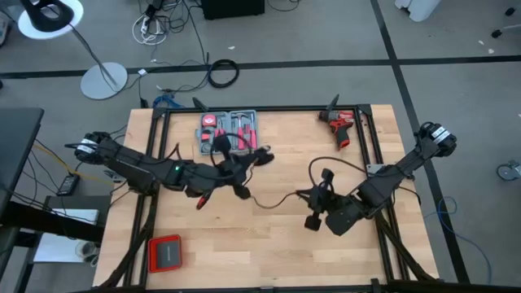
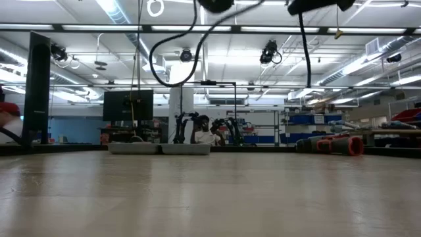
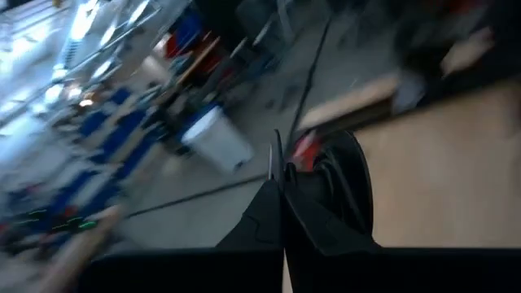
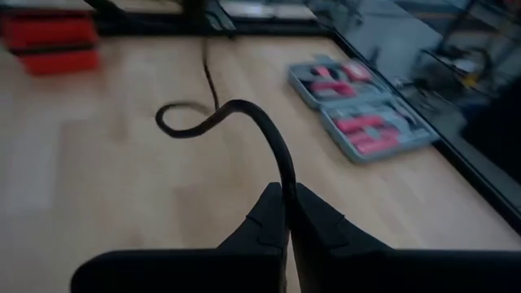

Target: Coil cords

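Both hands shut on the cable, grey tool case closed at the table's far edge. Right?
Not quite: the grey tool case lies open, its red-handled tools showing in the high view. The rest holds: left hand and right hand are shut on the cable.

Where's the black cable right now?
In the high view the black cable is strung across the table's middle between both shut claws, left claw and right claw, lifted off the wood, just in front of the grey tool case.
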